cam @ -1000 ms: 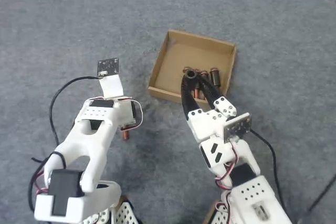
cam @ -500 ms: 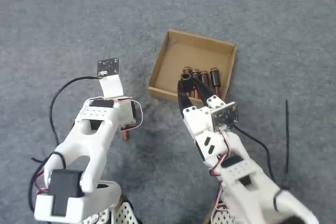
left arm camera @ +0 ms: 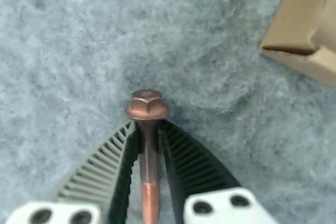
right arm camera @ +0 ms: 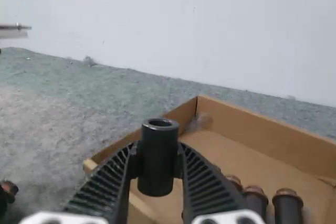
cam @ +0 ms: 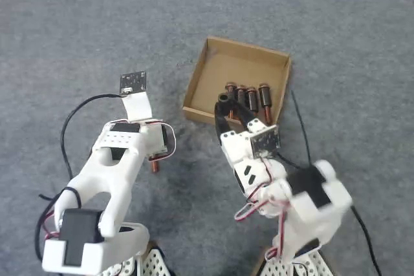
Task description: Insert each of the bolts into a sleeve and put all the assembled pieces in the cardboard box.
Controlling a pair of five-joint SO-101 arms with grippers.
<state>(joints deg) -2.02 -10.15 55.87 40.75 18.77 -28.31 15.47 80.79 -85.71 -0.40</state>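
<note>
As cardboard box (cam: 223,69) sits, four pieces (cam: 264,95) inside

White plastic arms (cam: 116,166), black ribbed hands (left arm camera: 147,127), thin black and red cables (cam: 65,130).

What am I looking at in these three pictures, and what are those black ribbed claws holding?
Two small white robot arms sit side by side on a grey carpet. The wide picture looks down from above; the other two come from cameras on each arm's wrist. The left tool grips a copper-coloured bolt by its shank. The right tool holds a black sleeve at the near side of a cardboard box, where four assembled pieces lie.
</note>
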